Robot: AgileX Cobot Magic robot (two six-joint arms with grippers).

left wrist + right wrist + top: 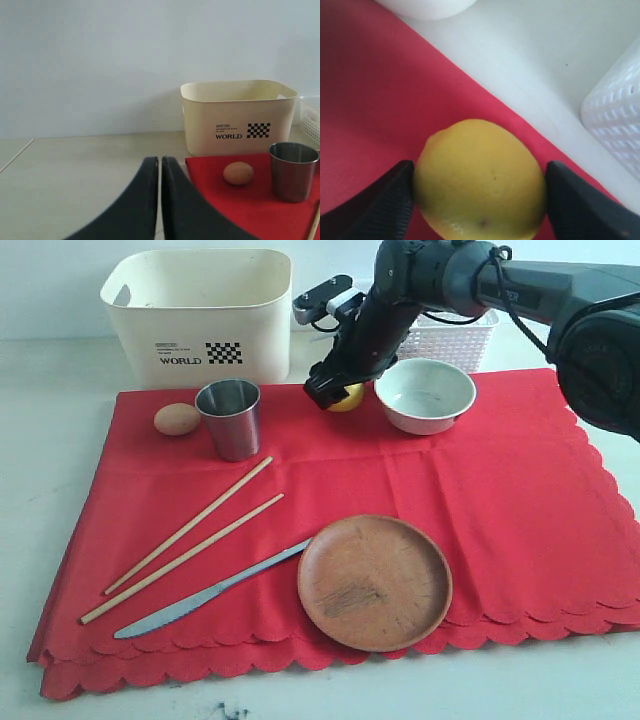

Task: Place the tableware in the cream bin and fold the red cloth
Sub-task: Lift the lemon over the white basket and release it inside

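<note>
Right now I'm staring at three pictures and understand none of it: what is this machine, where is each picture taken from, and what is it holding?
It is a robot with two arms, each ending in a pincer. The wide picture comes from a camera off the arms; the other two come from cameras on the wrists. On the red cloth lie a steel cup, a white bowl, two chopsticks, a knife, a brown plate and an egg; a cream bin and a white basket stand behind it. The right pincer is closed on a lemon beside the bowl. The left pincer is shut, holding nothing, and faces the bin.
</note>
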